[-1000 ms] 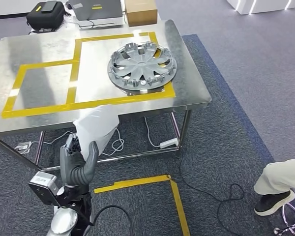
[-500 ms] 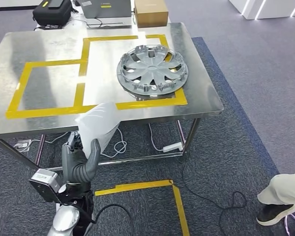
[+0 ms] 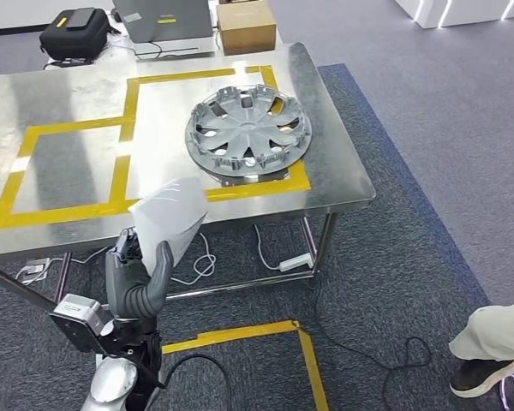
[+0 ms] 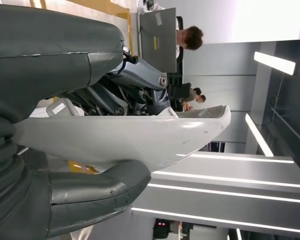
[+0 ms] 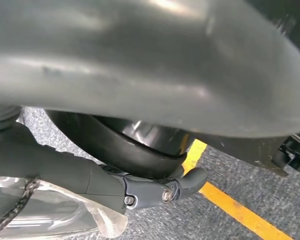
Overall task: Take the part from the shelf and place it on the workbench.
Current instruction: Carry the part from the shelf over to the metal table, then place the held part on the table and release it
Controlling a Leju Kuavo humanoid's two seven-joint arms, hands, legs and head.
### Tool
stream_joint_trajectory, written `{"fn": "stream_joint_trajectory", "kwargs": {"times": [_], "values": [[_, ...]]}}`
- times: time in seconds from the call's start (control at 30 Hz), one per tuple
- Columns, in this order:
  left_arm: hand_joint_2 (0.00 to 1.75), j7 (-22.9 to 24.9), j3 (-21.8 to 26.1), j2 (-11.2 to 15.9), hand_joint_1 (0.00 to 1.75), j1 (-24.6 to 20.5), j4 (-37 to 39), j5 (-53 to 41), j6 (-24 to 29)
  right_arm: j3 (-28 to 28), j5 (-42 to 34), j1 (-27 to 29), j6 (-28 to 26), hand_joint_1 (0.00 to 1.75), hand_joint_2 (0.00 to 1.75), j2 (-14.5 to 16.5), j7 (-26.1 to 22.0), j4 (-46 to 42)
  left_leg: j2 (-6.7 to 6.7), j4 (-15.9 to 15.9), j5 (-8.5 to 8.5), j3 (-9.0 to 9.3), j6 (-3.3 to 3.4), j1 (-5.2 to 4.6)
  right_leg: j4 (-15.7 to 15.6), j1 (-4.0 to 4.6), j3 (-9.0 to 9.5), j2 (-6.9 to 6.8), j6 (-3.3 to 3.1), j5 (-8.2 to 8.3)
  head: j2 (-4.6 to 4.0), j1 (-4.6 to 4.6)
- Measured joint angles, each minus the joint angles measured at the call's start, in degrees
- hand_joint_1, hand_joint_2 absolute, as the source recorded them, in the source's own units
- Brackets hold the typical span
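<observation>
My left hand is raised in front of the workbench's near edge and grips a white, smooth, wedge-shaped part. The left wrist view shows that part clamped between the grey thumb and the dark fingers. The steel workbench carries yellow tape rectangles, and the left rectangle is bare. In the right wrist view my right hand hangs over the carpet, its grey thumb and one dark finger visible; I cannot tell whether it holds anything.
A silver wheel cover lies in the right taped rectangle. A black bag, a grey case and a cardboard box stand behind the table. Cables and a power strip lie beneath. A person's leg is at the right.
The whole picture swung right, then back left, so the camera moved. My left hand keeps the same hold on the white part, just before the table edge.
</observation>
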Motion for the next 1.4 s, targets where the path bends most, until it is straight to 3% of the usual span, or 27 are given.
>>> {"fn": "stream_joint_trajectory", "kwargs": {"times": [0.07,0.1,0.23,0.3,0.37,0.4,0.43,0.5,0.57,0.63,0.7,0.77,0.8,0.87,0.9,0.93,0.97,1.03,1.07,1.13,1.27,1.3,1.4], "values": [[1.75,0.02,-0.01,0.01,1.75,-0.08,0.01,0.00,0.00,-0.01,0.01,-0.01,0.05,0.00,0.00,0.00,-0.01,0.01,0.07,-6.58,2.96,2.50,0.47,-0.18,0.05,0.19,0.67,0.06,0.52,-0.72,0.00,0.00],[1.75,0.04,-0.01,0.00,1.75,-0.10,0.02,0.00,0.00,-0.01,0.02,-0.02,0.07,0.00,0.00,0.00,-0.01,0.02,0.08,-8.28,3.12,3.12,0.72,-0.28,0.04,0.28,0.69,0.04,0.81,-0.90,0.00,0.08],[1.75,0.09,0.01,-0.11,1.75,-0.11,0.02,-0.01,0.02,-0.01,0.03,-0.12,0.08,0.00,0.00,0.01,-0.02,-0.01,-0.01,-9.62,2.39,3.90,1.80,-0.16,0.54,0.26,0.48,-0.14,2.06,-1.77,0.00,0.31],[1.75,0.08,0.00,-0.25,1.75,-0.19,0.02,-0.02,0.01,0.00,0.04,-0.21,0.07,0.00,0.00,0.01,-0.04,-0.03,0.10,-9.98,2.18,4.53,2.39,0.07,5.70,0.15,-2.24,-0.17,2.50,-4.09,0.00,0.66],[1.75,0.08,-0.01,-0.31,1.75,-0.18,0.03,-0.01,0.01,0.01,0.03,-0.47,0.00,0.00,0.00,0.01,-0.12,-0.04,0.18,-9.99,1.86,4.76,2.71,0.05,13.89,0.09,-7.20,-0.25,2.77,-6.67,0.00,0.93],[1.75,0.08,-0.01,-0.31,1.75,-0.13,0.03,-0.01,0.01,0.01,0.02,-0.62,-0.04,0.00,0.00,0.00,-0.14,-0.05,0.18,-9.98,1.67,4.92,2.77,0.04,16.46,0.09,-9.10,-0.28,2.85,-6.82,0.00,0.93],[1.75,0.08,-0.01,-0.31,1.75,-0.10,0.04,-0.01,0.01,0.00,0.02,-0.75,-0.07,0.00,0.00,0.00,-0.13,-0.07,0.14,-9.98,1.43,5.19,2.77,0.04,16.87,0.10,-9.92,-0.30,2.86,-5.74,0.00,0.96],[1.75,0.08,0.00,-0.31,1.75,-0.08,0.04,-0.01,0.02,0.00,0.01,-0.72,-0.02,0.00,0.00,0.00,-0.08,-0.07,-0.03,-9.98,0.81,6.08,2.58,0.06,11.17,0.06,-8.15,-0.35,2.70,-0.81,0.00,0.96],[1.75,0.12,0.00,-0.31,1.75,-0.11,0.05,-0.02,0.03,0.01,0.02,-0.56,0.16,0.00,0.00,0.00,-0.03,-0.05,-0.18,-9.89,0.16,6.69,2.08,-0.11,4.04,0.12,-5.06,-0.39,2.36,2.21,0.00,0.97],[1.75,0.23,0.01,-0.31,1.75,-0.14,0.07,-0.02,0.05,0.00,0.01,-0.41,0.36,0.00,0.00,0.00,0.00,-0.03,-0.18,-9.86,-0.10,6.68,1.44,-0.32,1.39,0.27,-3.71,-0.29,1.79,2.01,0.00,0.88],[1.75,0.31,0.00,-0.31,1.75,-0.16,0.07,-0.02,0.07,-0.01,0.01,-0.34,0.44,0.00,0.00,0.02,-0.03,-0.03,-0.10,-9.92,-0.34,6.80,0.84,-0.31,0.97,0.22,-3.37,-0.11,1.09,1.80,0.00,0.80],[1.75,0.31,-0.01,-0.32,1.75,-0.28,0.07,-0.02,0.07,-0.01,-0.01,-0.34,0.50,0.00,0.00,0.05,-0.02,-0.03,-0.03,-7.93,-1.60,6.21,0.21,-0.23,0.71,0.03,-2.81,-0.12,0.38,1.55,0.00,0.56],[1.75,0.30,-0.01,-0.30,1.75,-0.31,0.07,-0.02,0.07,-0.01,-0.01,-0.34,0.55,0.00,0.00,0.07,-0.02,-0.03,-0.01,-5.30,-2.86,4.99,-0.06,-0.17,0.63,-0.04,-2.49,-0.18,0.05,1.37,0.00,0.44],[1.75,0.30,0.01,-0.18,1.75,-0.15,0.14,-0.02,0.10,-0.01,0.01,-0.28,0.73,0.00,0.00,0.07,0.00,-0.03,0.01,2.44,-5.80,0.85,-0.38,-0.09,0.63,0.05,-2.03,-0.25,-0.39,0.90,0.00,0.29],[1.75,0.31,0.01,-0.09,1.75,0.07,0.19,-0.02,0.13,-0.01,0.03,-0.24,0.86,0.00,0.00,0.07,0.01,-0.03,0.01,5.45,-6.40,-0.98,-0.40,-0.08,0.63,0.11,-1.75,-0.21,-0.48,0.66,0.00,0.31],[1.75,0.31,0.02,0.01,1.75,0.30,0.24,-0.02,0.17,-0.01,0.05,-0.21,0.99,0.00,0.00,0.06,0.01,-0.03,0.01,6.61,-5.83,-1.98,-0.33,-0.09,0.63,0.17,-1.40,-0.12,-0.49,0.39,0.00,0.29],[1.75,0.32,0.02,0.09,1.75,0.48,0.27,-0.02,0.20,-0.01,0.08,-0.18,1.10,0.00,0.00,0.06,0.02,-0.03,0.01,5.45,-4.04,-1.90,-0.15,-0.10,0.63,0.24,-0.94,-0.02,-0.47,0.10,0.00,0.29],[1.75,0.32,0.02,0.20,1.75,0.61,0.28,-0.02,0.21,-0.01,0.11,-0.14,1.28,0.00,0.00,0.07,0.02,-0.02,0.02,-1.41,0.83,0.60,0.60,-0.27,0.58,0.35,-0.07,0.10,-0.35,-0.55,0.00,0.32],[1.75,0.32,0.02,0.24,1.75,0.62,0.29,-0.02,0.21,-0.02,0.12,-0.15,1.33,0.00,0.00,0.09,0.02,-0.02,0.04,-4.76,2.31,1.99,1.05,-0.43,0.57,0.46,0.31,0.12,-0.15,-0.90,0.00,0.34],[1.75,0.31,0.02,0.26,1.75,0.63,0.31,-0.02,0.21,-0.02,0.13,-0.17,1.40,0.00,0.00,0.16,0.02,-0.01,0.08,-8.20,2.54,3.49,1.72,-0.76,0.44,0.52,0.54,0.00,0.43,-1.33,0.00,0.39],[1.75,0.31,0.05,0.18,1.75,0.64,0.32,0.00,0.23,-0.02,0.28,-0.26,1.49,0.00,0.00,0.20,0.04,-0.04,0.02,-10.15,2.15,4.61,2.40,-0.37,1.41,0.55,0.13,-0.23,1.66,-2.39,-0.01,0.59],[1.75,0.30,0.05,0.13,1.75,0.56,0.33,0.03,0.22,-0.02,0.38,-0.32,1.54,0.00,0.00,0.19,0.03,-0.05,0.07,-10.52,2.11,5.03,2.63,-0.14,3.77,0.55,-1.12,-0.23,1.93,-3.45,-0.01,0.72],[1.75,0.32,0.04,0.05,1.75,0.36,0.46,0.11,0.19,-0.03,0.54,-0.66,1.64,0.00,0.00,0.11,-0.08,-0.14,0.20,-10.63,1.48,5.67,2.99,-0.09,14.49,0.36,-7.72,-0.24,2.58,-6.74,0.00,0.93]]}}
